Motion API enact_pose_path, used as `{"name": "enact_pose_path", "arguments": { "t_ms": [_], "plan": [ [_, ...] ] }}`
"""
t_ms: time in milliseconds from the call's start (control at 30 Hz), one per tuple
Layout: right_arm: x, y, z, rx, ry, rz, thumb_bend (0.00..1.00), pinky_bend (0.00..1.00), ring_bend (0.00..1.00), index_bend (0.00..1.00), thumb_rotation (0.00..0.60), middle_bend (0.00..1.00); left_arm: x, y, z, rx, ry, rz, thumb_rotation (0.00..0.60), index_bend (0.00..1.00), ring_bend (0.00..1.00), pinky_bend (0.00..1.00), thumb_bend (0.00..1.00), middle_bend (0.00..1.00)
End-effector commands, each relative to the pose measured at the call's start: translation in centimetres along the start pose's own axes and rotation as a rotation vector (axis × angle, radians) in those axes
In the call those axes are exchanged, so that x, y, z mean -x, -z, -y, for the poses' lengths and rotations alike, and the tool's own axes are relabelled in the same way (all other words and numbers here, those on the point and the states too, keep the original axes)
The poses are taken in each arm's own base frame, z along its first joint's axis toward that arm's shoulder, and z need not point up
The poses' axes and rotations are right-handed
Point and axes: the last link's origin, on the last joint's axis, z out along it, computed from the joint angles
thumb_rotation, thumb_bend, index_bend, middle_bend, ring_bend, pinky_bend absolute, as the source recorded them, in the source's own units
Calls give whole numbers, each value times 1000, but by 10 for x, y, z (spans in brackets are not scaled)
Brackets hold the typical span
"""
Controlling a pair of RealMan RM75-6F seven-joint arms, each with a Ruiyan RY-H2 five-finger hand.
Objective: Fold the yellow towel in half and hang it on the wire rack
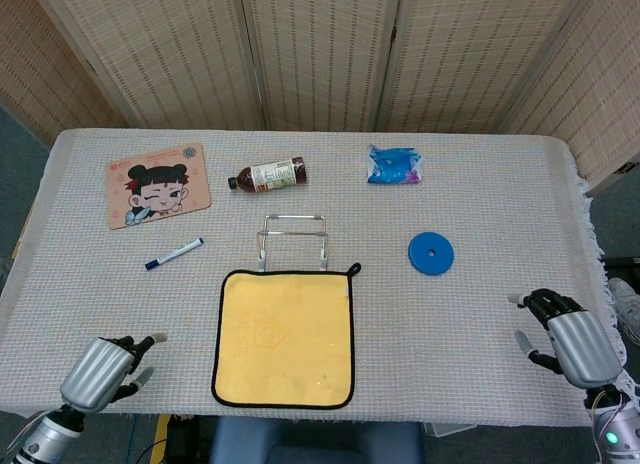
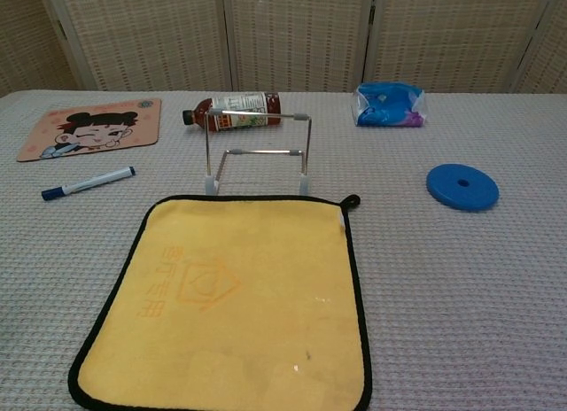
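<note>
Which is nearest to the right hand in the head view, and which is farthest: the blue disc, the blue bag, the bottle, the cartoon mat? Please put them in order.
Measured from the right hand, at the near right corner:
1. Blue disc, right of the rack.
2. Blue bag, far side, right of centre.
3. Bottle, far side, left of centre.
4. Cartoon mat, far left.

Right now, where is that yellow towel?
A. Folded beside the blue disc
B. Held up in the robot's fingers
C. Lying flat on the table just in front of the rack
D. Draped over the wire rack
C: the yellow towel lies spread flat on the table, unfolded, just in front of the wire rack, with neither hand touching it.
</note>
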Motion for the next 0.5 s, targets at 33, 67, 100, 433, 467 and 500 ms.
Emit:
{"name": "enact_pose_path", "arguments": {
  "t_ms": [33, 67, 100, 433, 467, 500],
  "plan": [
    [1, 0, 2, -7, -1, 4, 387, 363, 325, 278, 600, 395, 13, -8, -14, 100, -1, 48, 600, 352, 720, 910, 361, 838],
    [1, 0, 2, -9, -1, 4, 387, 363, 333, 278, 600, 400, 16, -9, -17, 116, 2, 57, 600, 353, 730, 917, 357, 849],
    [1, 0, 3, -10, -1, 4, 387, 363, 343, 278, 600, 405, 19, -11, -19, 133, 0, 71, 600, 355, 751, 932, 352, 873],
    [2, 0, 2, -6, -3, 10, 388, 362, 411, 278, 600, 457, 46, -21, -39, 254, -26, 162, 600, 381, 825, 967, 351, 961],
    [2, -1, 3, -6, -3, 10, 388, 362, 414, 278, 600, 460, 48, -22, -41, 258, -24, 166, 600, 383, 825, 967, 351, 961],
    [2, -1, 3, -7, -3, 10, 388, 362, 417, 278, 600, 463, 50, -22, -42, 260, -22, 167, 600, 384, 825, 967, 351, 961]
  ]
}}
